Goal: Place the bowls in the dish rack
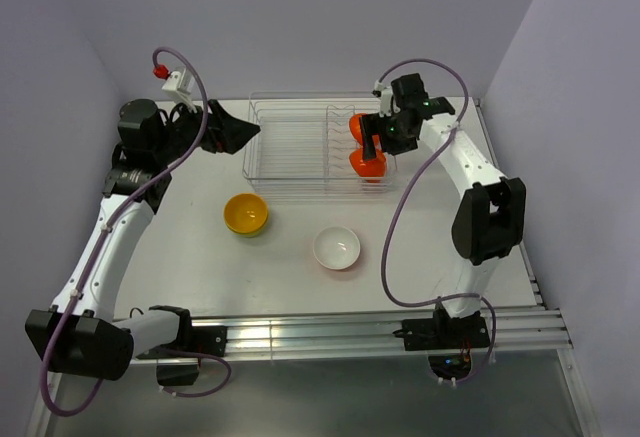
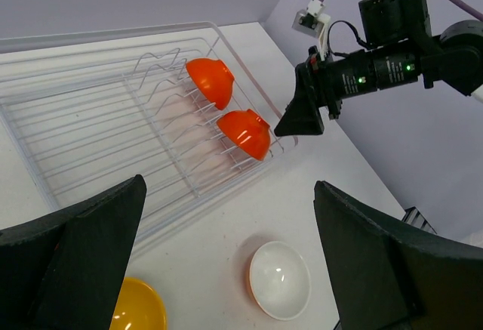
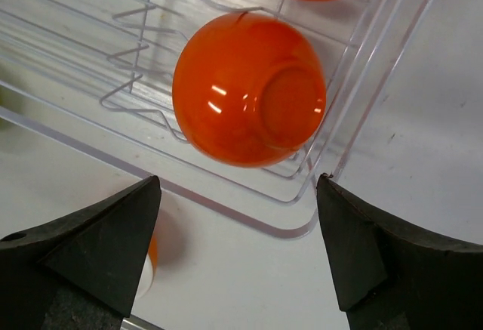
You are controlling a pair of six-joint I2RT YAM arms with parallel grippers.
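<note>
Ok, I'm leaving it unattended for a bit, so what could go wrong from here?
The near red-orange bowl stands on edge at the near right corner of the dish rack; the open right jaws hang just above and could tip it out. The yellow bowl and white-inside bowl are glossy and round, so either might slip from a grasp.

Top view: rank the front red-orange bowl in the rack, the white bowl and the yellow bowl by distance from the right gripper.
1. red-orange bowl: in dish rack, right at right gripper.
2. white bowl: on table, centre.
3. yellow bowl: on table, farther left.
</note>
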